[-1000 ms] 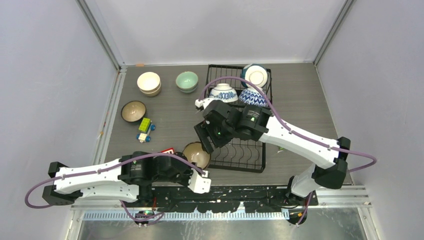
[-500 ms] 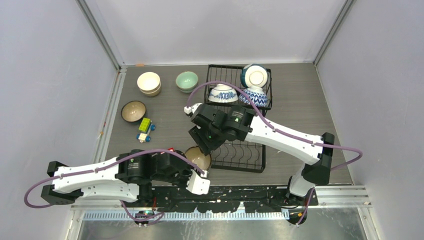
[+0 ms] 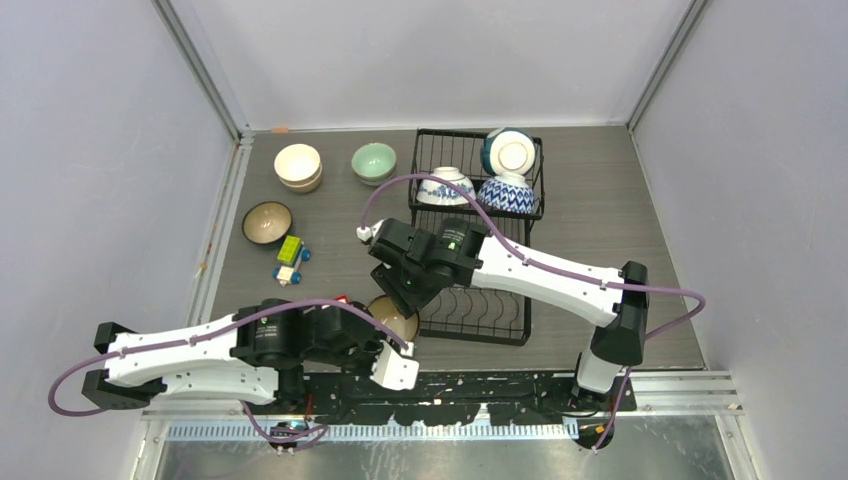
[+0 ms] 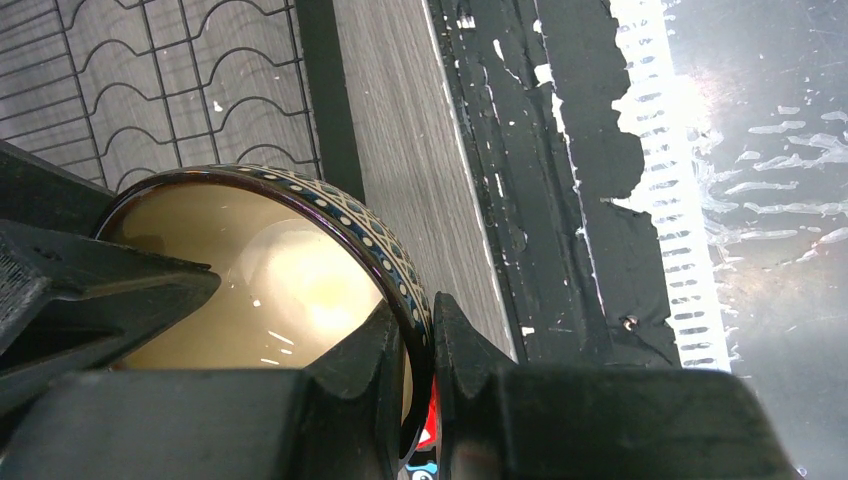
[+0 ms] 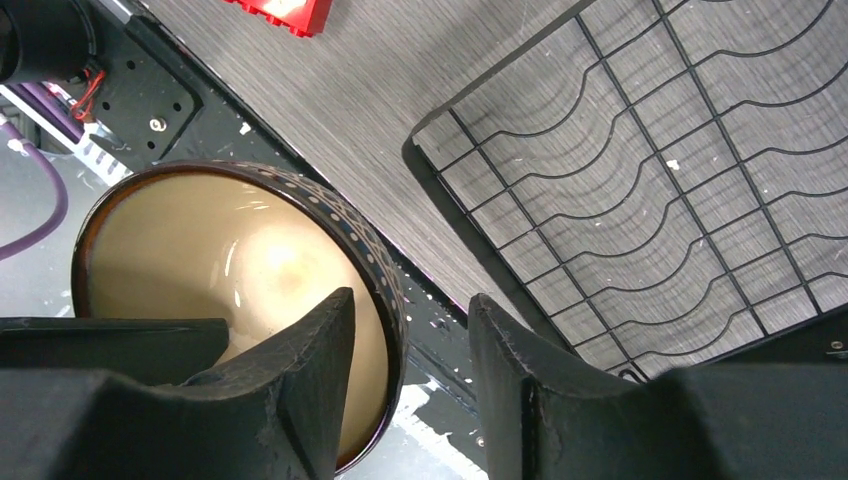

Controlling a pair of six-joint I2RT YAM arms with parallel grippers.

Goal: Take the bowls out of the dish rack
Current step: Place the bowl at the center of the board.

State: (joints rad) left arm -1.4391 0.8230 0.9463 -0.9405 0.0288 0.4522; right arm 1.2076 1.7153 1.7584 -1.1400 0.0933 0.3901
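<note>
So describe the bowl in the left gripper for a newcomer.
Find the black dish rack mid-table, then its near left corner. The bowl just off that corner is glossy cream inside with a dark dotted rim band, and it alone has the left gripper pinched on its rim.

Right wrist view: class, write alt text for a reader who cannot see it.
The right gripper's black fingers straddle the rim of a brown bowl with a cream inside, one finger in, one outside with a gap. A black wire rack lies upper right, a red block at the top edge.
</note>
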